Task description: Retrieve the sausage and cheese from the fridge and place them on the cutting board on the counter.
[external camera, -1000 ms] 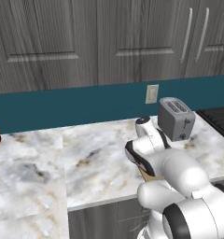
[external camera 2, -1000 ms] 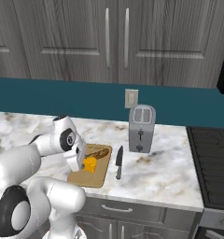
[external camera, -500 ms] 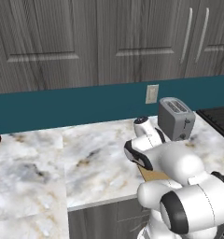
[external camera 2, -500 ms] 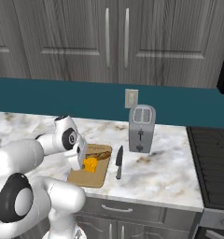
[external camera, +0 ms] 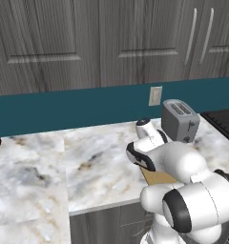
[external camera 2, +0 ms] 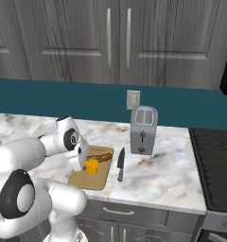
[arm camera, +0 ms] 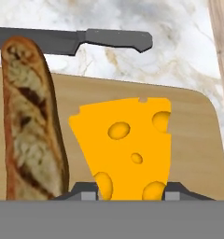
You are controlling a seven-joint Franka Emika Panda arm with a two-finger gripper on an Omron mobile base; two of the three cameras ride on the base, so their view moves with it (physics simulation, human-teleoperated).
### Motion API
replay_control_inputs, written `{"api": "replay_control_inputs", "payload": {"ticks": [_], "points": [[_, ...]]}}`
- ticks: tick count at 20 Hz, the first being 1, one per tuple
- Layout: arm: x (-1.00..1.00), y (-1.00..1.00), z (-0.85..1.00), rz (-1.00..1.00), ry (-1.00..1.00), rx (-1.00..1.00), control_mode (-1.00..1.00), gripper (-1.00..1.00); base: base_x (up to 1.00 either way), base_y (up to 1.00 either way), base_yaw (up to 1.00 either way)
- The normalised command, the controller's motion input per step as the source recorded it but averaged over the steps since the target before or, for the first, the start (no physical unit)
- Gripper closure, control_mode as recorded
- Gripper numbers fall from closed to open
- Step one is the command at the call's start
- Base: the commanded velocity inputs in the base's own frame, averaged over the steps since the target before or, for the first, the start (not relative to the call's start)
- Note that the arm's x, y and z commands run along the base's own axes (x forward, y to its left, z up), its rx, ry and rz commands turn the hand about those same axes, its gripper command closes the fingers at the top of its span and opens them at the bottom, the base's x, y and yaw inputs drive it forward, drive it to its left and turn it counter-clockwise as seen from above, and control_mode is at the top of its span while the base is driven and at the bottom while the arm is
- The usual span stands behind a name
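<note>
Over the cutting board (arm camera: 198,135) we go, hand view first. Left of the gripper (arm camera: 130,192) lies the sausage (arm camera: 32,121), a mottled brown rod stretched along the board, just beside the wedge and apart from the fingers. Dead centre, the cheese (arm camera: 128,147), bright orange with holes, sits on the board with its narrow end between the two fingertips (arm camera: 86,190); the jaws are open around the cheese, one tip at each side. Beyond the board's far edge a dark knife (arm camera: 76,39) rests on the marble counter (arm camera: 170,70). In the right base view, the gripper (external camera 2: 82,160) is low over the board (external camera 2: 97,177), cheese (external camera 2: 91,166) at its tips, knife (external camera 2: 120,163) to the right, then the toaster (external camera 2: 144,130) further right.
</note>
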Motion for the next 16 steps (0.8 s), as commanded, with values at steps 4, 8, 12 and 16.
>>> {"api": "replay_control_inputs", "payload": {"ticks": [4,8,12,16], "points": [[-0.14,-0.07,-0.03,0.0,-0.01,0.0,-1.0,-1.0,0.0,0.0,0.0],[-0.26,-0.07,0.06,0.0,-0.01,0.0,-1.0,-1.0,0.0,0.0,0.0],[-0.19,-0.05,0.15,0.0,0.0,0.0,-1.0,-1.0,0.0,0.0,0.0],[-0.1,-0.03,0.27,0.0,0.0,0.03,-1.0,-1.0,0.0,0.0,0.0]]}}
